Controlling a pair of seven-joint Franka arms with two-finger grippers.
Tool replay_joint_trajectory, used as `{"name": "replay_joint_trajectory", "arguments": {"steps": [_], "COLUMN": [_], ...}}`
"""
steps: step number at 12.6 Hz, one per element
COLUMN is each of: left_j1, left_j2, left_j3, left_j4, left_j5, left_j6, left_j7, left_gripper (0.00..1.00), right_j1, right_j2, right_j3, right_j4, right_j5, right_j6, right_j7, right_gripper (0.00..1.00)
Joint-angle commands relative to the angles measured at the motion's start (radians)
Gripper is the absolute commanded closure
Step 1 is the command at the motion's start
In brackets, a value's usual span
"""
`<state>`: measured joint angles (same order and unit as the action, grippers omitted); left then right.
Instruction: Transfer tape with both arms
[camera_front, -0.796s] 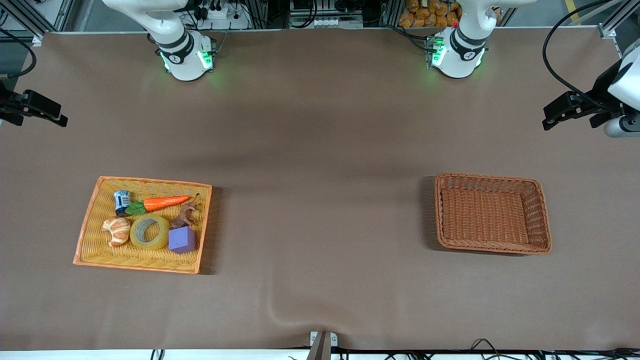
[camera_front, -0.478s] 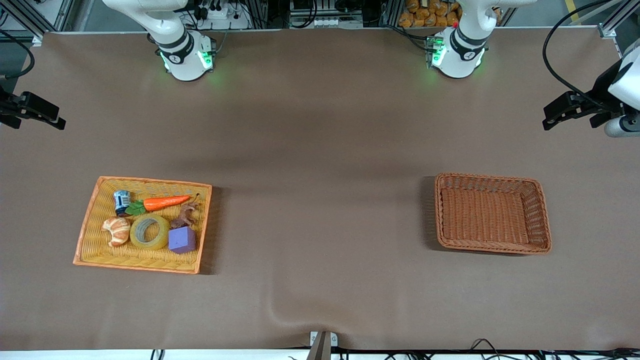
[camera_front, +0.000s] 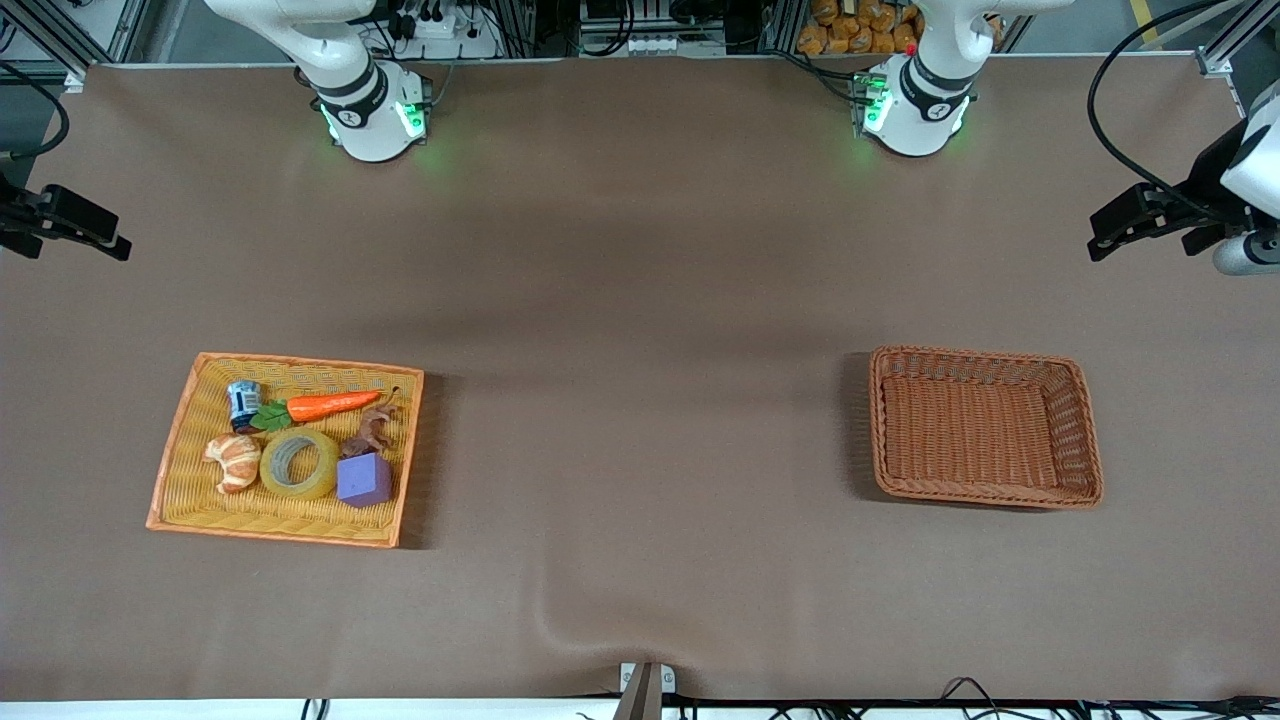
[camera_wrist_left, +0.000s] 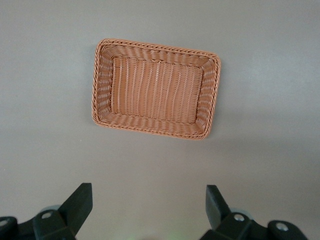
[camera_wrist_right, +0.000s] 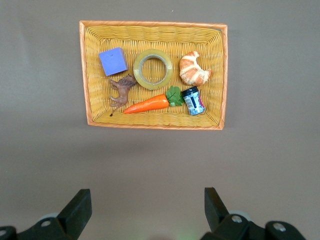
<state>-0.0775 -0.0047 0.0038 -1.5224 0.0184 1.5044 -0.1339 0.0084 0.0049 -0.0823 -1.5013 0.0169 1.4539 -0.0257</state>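
Note:
The tape (camera_front: 325, 470), a yellowish translucent ring, lies flat in the yellow wicker basket (camera_front: 170, 440) toward the right arm's end of the table. It lies between a croissant (camera_front: 233, 462) and a purple cube (camera_front: 363, 480). It also shows in the right wrist view (camera_wrist_right: 153, 83). My right gripper (camera_front: 110, 240) is up in the air at its end of the table, away from the basket. In its wrist view the right gripper (camera_wrist_right: 147, 205) is open and empty. My left gripper (camera_front: 1110, 235) is up in the air at its own end. In its wrist view the left gripper (camera_wrist_left: 148, 205) is open and empty.
The yellow basket also holds a toy carrot (camera_front: 330, 405), a small blue can (camera_front: 243, 401) and a brown toy animal (camera_front: 370, 432). An empty brown wicker basket (camera_front: 985, 428) stands toward the left arm's end and shows in the left wrist view (camera_wrist_left: 156, 89). A fold wrinkles the table cover (camera_front: 560, 625).
My right gripper has shifted slightly outward toward its end of the table. My left gripper has hardly moved. The things in the baskets have not moved.

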Motion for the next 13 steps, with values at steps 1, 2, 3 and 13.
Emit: {"name": "replay_joint_trajectory", "arguments": {"steps": [1,2,3,13], "left_j1": [-0.005,-0.007,-0.008,-0.004], "left_j2": [0.012,0.015,0.025,0.028], "left_j3": [-0.002,-0.004,-0.005,-0.038], "left_j4": [0.025,0.024,0.022,0.014], "left_j5": [0.003,0.005,0.005,0.023], "left_j6": [-0.018,-0.015,-0.013,0.04], "left_j7": [-0.03,-0.03,-0.032,-0.027], "left_gripper": [0.0,0.0,0.0,0.0], "right_j1": [-0.015,-0.015,-0.015,0.047], "right_j2": [0.003,0.003,0.003,0.209], "right_j3": [0.009,0.009,0.009,0.013], "right_j4": [0.007,0.006,0.003,-0.039], "right_j5": [0.015,0.015,0.015,0.02], "right_j6": [-0.007,-0.01,-0.007,0.316], "right_j7": [-0.01,-0.01,-0.01,-0.303], "right_gripper": [0.0,0.0,0.0,0.0]}}
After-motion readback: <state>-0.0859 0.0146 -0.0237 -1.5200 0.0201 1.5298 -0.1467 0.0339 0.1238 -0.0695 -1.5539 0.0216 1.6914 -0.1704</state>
